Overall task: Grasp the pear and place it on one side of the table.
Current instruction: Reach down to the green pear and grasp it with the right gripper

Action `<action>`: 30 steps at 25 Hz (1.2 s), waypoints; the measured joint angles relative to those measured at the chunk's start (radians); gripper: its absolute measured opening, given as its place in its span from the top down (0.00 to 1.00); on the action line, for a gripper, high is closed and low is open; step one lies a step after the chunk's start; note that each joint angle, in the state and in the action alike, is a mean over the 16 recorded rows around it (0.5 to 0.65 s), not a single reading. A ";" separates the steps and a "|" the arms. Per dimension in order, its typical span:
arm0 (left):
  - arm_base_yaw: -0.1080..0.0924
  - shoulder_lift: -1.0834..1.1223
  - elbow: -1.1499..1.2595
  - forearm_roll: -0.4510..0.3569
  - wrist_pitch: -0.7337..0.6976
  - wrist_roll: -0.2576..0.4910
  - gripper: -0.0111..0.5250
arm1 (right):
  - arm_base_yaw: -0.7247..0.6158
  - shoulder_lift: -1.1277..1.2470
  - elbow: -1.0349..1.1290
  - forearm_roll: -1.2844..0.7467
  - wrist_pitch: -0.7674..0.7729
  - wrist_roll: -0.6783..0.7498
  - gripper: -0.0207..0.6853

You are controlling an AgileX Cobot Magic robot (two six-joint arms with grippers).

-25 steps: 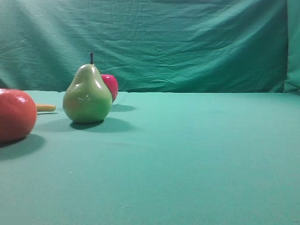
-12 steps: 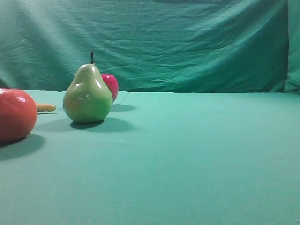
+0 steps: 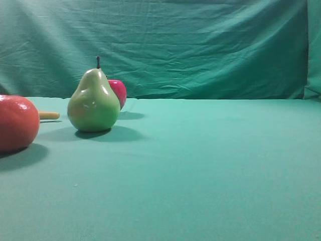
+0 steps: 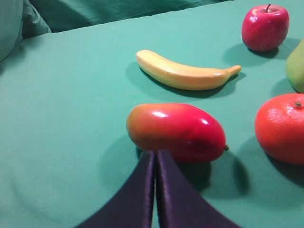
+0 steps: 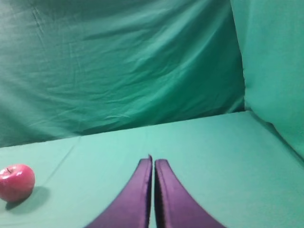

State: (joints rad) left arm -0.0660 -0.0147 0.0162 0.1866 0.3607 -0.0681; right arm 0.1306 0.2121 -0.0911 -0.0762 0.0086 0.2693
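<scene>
Left wrist view shows the left gripper (image 4: 155, 154) clenched, its two dark fingers pressed together with only a thin seam between them and nothing held; the tips sit just in front of a red-orange mango (image 4: 176, 132), and whether they touch it cannot be told. Beyond the mango lies a banana (image 4: 183, 74), with a red apple (image 4: 265, 27) farther back and an orange-red round fruit (image 4: 281, 127) at the right. The right wrist view shows the right gripper (image 5: 153, 161) likewise clenched and empty, poised over bare cloth, with the apple far off to its left.

Compared with a second ago, nothing in the high view has shifted: the fruit sits exactly where it did.

The pear (image 3: 94, 102) stands upright on the table (image 3: 210, 160), left of centre, apart from both grippers. It is glossy yellow-green, narrow above and broad below, with a short dark stem; the apple peeks out behind it and the round fruit lies nearer at the left edge
</scene>
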 joint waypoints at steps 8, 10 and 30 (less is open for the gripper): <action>0.000 0.000 0.000 0.000 0.000 0.000 0.98 | 0.081 0.383 -0.202 -0.021 0.072 0.015 0.97; 0.000 0.000 0.000 0.000 0.000 0.000 0.98 | 0.117 0.486 -0.260 -0.026 0.118 0.003 0.97; 0.000 0.000 0.000 0.000 0.000 0.000 0.98 | 0.606 1.305 -0.889 -0.031 0.406 -0.239 0.86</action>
State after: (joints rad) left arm -0.0660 -0.0147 0.0162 0.1866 0.3607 -0.0681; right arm 0.7370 1.5167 -0.9800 -0.1069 0.4146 0.0305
